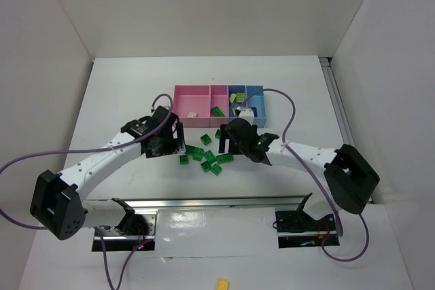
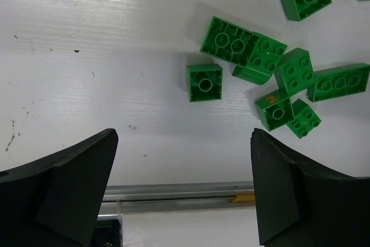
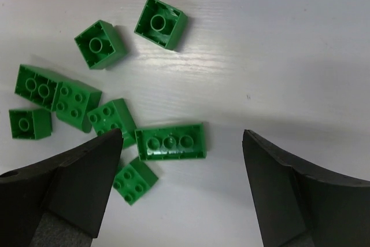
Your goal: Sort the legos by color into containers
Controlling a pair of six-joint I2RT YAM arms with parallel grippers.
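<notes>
Left tool (image 2: 184,189) jaws wide, empty; right tool (image 3: 182,189) jaws wide, empty, above green legos (image 3: 170,142) near containers (image 1: 190,96).

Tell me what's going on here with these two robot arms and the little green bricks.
Two arms are sorting bricks into a row of trays by color. The left gripper and the right gripper both hang open and empty beside a loose cluster of green bricks on the table, just in front of the trays. One green brick lies in a pink tray and yellow-green ones in a blue tray; most are not yet sorted.
</notes>
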